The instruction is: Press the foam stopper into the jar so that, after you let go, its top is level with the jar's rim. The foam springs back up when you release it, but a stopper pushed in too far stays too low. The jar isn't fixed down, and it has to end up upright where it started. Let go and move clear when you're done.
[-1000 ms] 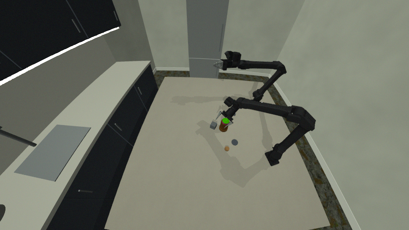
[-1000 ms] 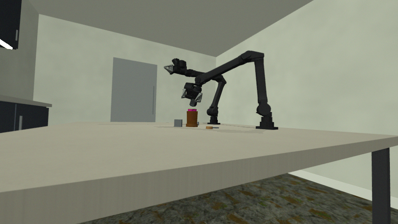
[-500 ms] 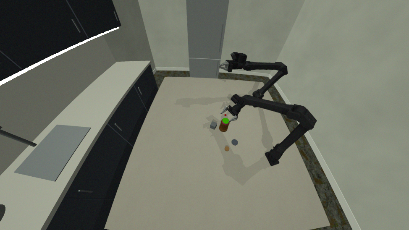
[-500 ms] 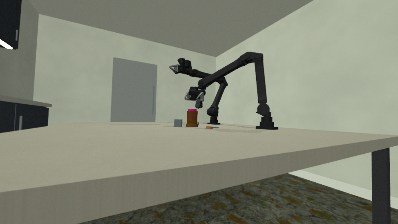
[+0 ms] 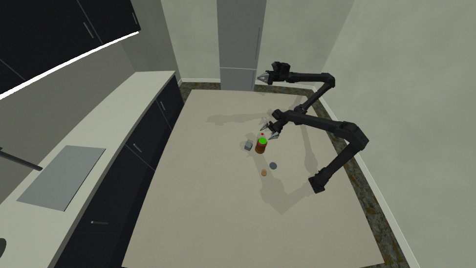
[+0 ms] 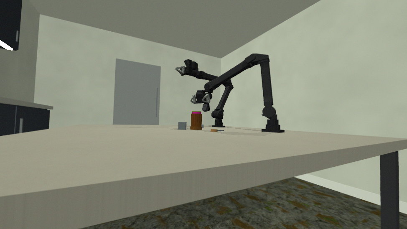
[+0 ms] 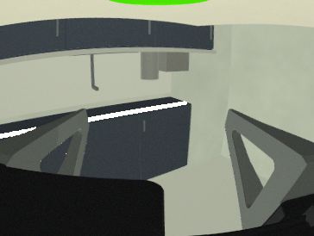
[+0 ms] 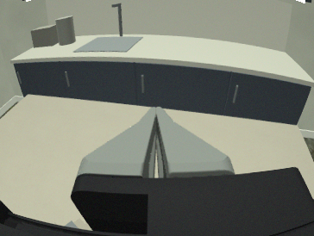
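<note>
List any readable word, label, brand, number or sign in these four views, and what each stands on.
None: no lettering, number or sign can be read in any view.
The jar, its stopper and both arms show no legible marking; anything tinier would be too small to read.

- The left arm's black gripper with open grey triangular fingers (image 5: 265,134) (image 6: 197,100) has drawn back toward the worktop's (image 5: 212,206) (image 6: 170,159) arm-base edge.
- The right arm's black gripper with closed grey fingers (image 5: 258,78) (image 6: 176,68) has shifted toward that edge too.
</note>
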Tool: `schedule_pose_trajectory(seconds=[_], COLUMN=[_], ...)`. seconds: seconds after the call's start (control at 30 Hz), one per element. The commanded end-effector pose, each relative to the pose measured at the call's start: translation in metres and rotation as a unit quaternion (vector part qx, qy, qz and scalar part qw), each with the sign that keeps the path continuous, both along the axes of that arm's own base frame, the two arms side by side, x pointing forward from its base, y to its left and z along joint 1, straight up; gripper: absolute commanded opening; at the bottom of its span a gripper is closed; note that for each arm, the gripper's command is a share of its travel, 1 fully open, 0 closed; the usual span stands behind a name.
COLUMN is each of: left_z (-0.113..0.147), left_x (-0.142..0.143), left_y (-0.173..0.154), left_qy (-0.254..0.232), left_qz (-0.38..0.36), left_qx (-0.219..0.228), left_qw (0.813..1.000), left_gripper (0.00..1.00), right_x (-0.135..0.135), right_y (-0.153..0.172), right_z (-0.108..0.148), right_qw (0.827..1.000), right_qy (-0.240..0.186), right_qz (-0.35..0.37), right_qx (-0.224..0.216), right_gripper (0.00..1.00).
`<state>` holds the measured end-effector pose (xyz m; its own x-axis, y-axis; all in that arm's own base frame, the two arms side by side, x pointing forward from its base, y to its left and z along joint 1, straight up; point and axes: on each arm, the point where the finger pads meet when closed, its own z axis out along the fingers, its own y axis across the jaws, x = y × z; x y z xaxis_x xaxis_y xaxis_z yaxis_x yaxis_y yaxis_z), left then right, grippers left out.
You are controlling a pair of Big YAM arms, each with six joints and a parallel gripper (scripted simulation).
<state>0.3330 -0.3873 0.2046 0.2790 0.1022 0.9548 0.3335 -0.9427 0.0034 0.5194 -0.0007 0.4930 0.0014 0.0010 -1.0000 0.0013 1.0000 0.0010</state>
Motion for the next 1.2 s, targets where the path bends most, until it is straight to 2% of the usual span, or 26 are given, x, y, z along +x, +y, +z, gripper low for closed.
schedule_pose_trajectory(seconds=[0.0,0.03,0.07,0.13,0.23,0.27,0.3,0.47,0.5,0.57,0.6,0.63,0.67,0.7,0.8,0.83,1.0,1.03,1.07,1.13,1.17], left_z=[0.006,0.011,-0.013,-0.009,-0.018,-0.004,-0.015,-0.029,-0.02,-0.02,-0.01,-0.018,-0.017,-0.035,-0.032,-0.041,-0.043,-0.031,-0.048,-0.048,-0.033], left_x=[0.007,-0.001,-0.009,-0.006,-0.003,0.003,0.0,0.004,0.008,0.008,0.002,0.001,0.003,0.002,0.006,0.004,0.004,0.008,0.005,0.005,0.005], left_y=[0.007,-0.007,-0.002,-0.008,-0.001,-0.004,0.004,0.007,-0.001,-0.001,-0.003,0.009,0.005,0.005,0.001,0.009,0.007,0.0,0.006,0.006,-0.004], left_qy=[-0.003,-0.005,0.005,0.001,0.003,-0.004,0.001,0.003,-0.002,-0.002,-0.008,-0.003,-0.005,0.002,-0.001,0.003,0.0,-0.007,0.0,0.0,-0.008], left_qz=[0.007,-0.005,-0.011,-0.011,-0.005,-0.001,-0.001,0.005,0.005,0.005,0.0,0.003,0.003,0.003,0.005,0.006,0.005,0.007,0.006,0.006,0.003], left_qx=[0.002,-0.006,0.014,0.005,0.01,-0.006,0.005,0.01,-0.002,-0.002,-0.015,-0.003,-0.007,0.01,0.0,0.011,0.004,-0.012,0.006,0.006,-0.015], left_qw=[1.0,1.0,1.0,1.0,1.0,1.0,1.0,1.0,1.0,1.0,1.0,1.0,1.0,1.0,1.0,1.0,1.0,1.0,1.0,1.0,1.0], left_gripper=[0.98,0.98,0.98,0.98,0.98,0.98,0.98,0.98,0.98,0.98,0.98,0.98,0.98,0.98,0.98,0.98,0.98,0.98,0.98,0.98,0.98], right_x=[-0.001,-0.004,-0.007,-0.007,-0.004,-0.004,-0.004,-0.004,-0.004,-0.004,-0.004,-0.004,-0.004,-0.004,-0.004,-0.004,-0.004,-0.004,-0.004,-0.004,-0.004], right_y=[0.001,0.003,0.008,0.008,0.007,0.007,0.007,0.007,0.007,0.007,0.007,0.007,0.007,0.007,0.007,0.007,0.007,0.007,0.007,0.007,0.007], right_z=[-0.001,0.019,0.012,0.012,0.009,0.009,0.009,0.009,0.009,0.009,0.009,0.009,0.009,0.009,0.009,0.009,0.009,0.009,0.009,0.009,0.009], right_qw=[1.0,1.0,1.0,1.0,1.0,1.0,1.0,1.0,1.0,1.0,1.0,1.0,1.0,1.0,1.0,1.0,1.0,1.0,1.0,1.0,1.0], right_qy=[0.004,-0.017,-0.01,-0.01,-0.006,-0.006,-0.006,-0.006,-0.006,-0.006,-0.006,-0.006,-0.006,-0.006,-0.006,-0.006,-0.006,-0.006,-0.006,-0.006,-0.006], right_qz=[0.0,0.002,0.009,0.009,0.007,0.007,0.007,0.007,0.007,0.007,0.007,0.007,0.007,0.007,0.007,0.007,0.007,0.007,0.007,0.007,0.007], right_qx=[-0.008,0.0,0.003,0.003,0.003,0.003,0.003,0.003,0.003,0.003,0.003,0.003,0.003,0.003,0.003,0.003,0.003,0.003,0.003,0.003,0.003], right_gripper=[0.0,0.0,0.0,0.0,0.0,0.0,0.0,0.0,0.0,0.0,0.0,0.0,0.0,0.0,0.0,0.0,0.0,0.0,0.0,0.0,0.0])
